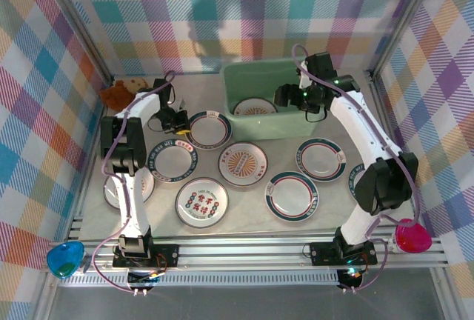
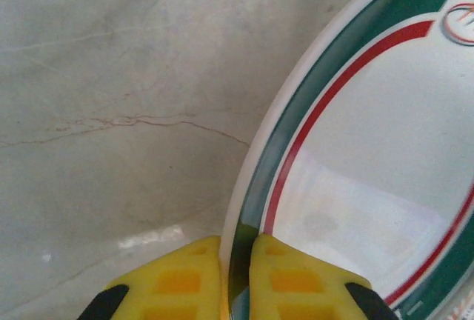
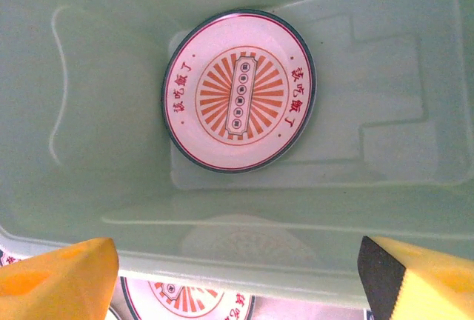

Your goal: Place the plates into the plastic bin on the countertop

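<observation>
Left hand (image 2: 235,261) pinches the green-and-red-banded rim of a white plate (image 2: 370,187) on the veined grey bench (image 2: 111,112) inside plaid walls (image 1: 222,9); right hand (image 3: 237,275) gapes wide, the mint bin (image 3: 111,75) beneath it.

**Countertop and Its Load**

A pale green plastic bin (image 1: 261,126) is set at the far middle of the speckled countertop (image 1: 248,210). Eight plates (image 1: 201,201) are spread nearer, two partly hidden. Among them are a green-rimmed plate (image 1: 208,129) toward the far left and a sunburst plate (image 1: 242,164) at centre. A brown object (image 1: 117,94) is seen in the far left corner.
</observation>
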You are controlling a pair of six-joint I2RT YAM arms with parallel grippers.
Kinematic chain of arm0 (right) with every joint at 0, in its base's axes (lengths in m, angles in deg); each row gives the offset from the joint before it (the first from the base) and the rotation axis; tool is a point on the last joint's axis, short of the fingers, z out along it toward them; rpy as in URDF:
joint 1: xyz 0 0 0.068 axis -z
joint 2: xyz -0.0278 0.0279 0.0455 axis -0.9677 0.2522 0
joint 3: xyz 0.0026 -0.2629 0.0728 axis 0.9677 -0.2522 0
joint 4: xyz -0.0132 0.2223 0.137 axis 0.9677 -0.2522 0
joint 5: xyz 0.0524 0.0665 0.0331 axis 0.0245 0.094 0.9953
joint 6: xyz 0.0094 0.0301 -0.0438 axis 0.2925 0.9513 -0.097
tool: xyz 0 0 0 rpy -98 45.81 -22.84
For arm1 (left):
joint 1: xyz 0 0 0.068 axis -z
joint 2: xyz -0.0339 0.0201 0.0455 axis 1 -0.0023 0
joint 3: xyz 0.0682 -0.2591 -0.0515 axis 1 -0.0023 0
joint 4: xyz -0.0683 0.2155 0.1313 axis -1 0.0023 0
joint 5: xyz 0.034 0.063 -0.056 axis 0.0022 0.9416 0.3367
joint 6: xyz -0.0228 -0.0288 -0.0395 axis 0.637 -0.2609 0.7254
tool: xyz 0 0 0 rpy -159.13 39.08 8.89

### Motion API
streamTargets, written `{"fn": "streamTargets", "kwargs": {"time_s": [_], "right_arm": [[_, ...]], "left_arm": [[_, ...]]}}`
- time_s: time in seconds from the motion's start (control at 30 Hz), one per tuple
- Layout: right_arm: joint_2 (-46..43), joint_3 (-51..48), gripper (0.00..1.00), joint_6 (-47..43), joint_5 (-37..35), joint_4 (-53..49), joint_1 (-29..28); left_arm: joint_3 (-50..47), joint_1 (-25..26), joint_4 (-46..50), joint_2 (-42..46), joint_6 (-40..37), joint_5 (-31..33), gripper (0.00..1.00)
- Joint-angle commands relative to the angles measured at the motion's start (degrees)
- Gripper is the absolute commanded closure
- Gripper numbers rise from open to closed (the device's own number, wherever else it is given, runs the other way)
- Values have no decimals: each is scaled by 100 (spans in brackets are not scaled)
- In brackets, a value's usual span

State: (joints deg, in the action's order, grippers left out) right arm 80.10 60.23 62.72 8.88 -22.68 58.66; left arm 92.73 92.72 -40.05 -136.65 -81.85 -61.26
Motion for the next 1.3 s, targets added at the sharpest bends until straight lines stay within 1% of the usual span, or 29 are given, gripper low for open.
{"fn": "streamTargets", "kwargs": {"time_s": [0.0,0.17,0.37,0.5,0.67,0.83,0.97,1.03,1.13,1.27], "right_arm": [[-466,-235,15,-16,33,252,-23],[-779,-464,15,-45,-48,300,-23],[-1001,-633,15,-4,-20,351,-20],[-1086,-613,15,-10,71,380,-23],[-962,-471,16,2,535,398,-20],[-802,-311,17,93,1088,468,-16],[-695,-14,18,106,1505,469,-21],[-614,190,19,114,1773,443,-16],[-451,507,21,157,2152,422,-21],[-256,826,23,253,2717,622,-15]], "left_arm": [[-123,-13,-34,538,103,209,95],[-338,-21,-246,1084,228,310,100],[-296,-22,-150,1204,276,356,100],[-442,-46,-300,1648,423,342,100],[-566,-133,-444,2346,679,275,100],[-733,-289,-648,3052,1133,266,100],[-736,-397,-714,3558,1429,419,100],[-709,-408,-789,3779,1569,396,100],[-601,-408,-956,4032,1832,179,100],[-359,-408,-1202,4077,2288,-514,100]]}}
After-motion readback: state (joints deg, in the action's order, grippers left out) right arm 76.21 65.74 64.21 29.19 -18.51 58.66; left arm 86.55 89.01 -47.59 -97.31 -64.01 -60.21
